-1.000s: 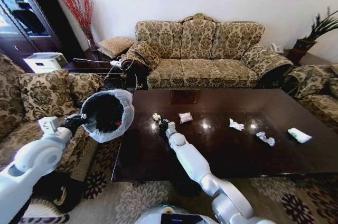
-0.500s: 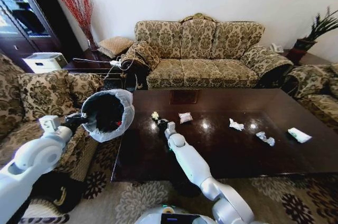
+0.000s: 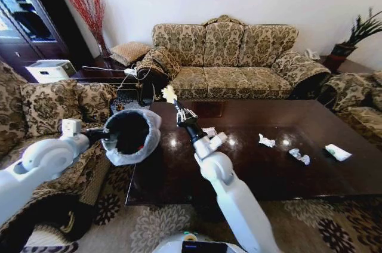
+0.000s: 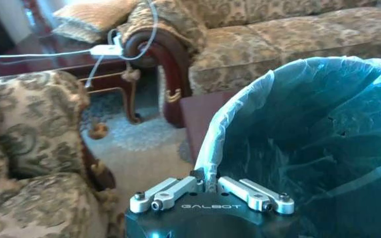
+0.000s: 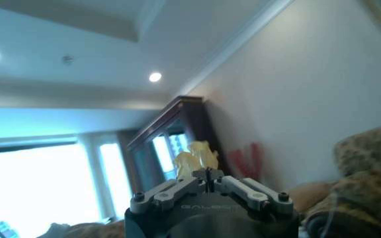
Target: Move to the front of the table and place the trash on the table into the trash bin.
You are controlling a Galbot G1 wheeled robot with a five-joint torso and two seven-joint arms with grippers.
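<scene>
GALBOT lettering marks both wrist housings. Glossy dark table (image 3: 280, 169) stands before a patterned sofa (image 3: 230, 56) on a floral carpet, with more trash on it: paper wads (image 3: 267, 141) and a white packet (image 3: 338, 153). Right gripper (image 3: 175, 105) is raised above the table's left end, fingers pinched shut on a small pale crumpled wad (image 3: 169, 93) that sticks up past the tips. Left gripper (image 4: 207, 184) is clamped on the bag-lined rim of the trash bin (image 3: 131, 136), held tilted beside the table's left edge
</scene>
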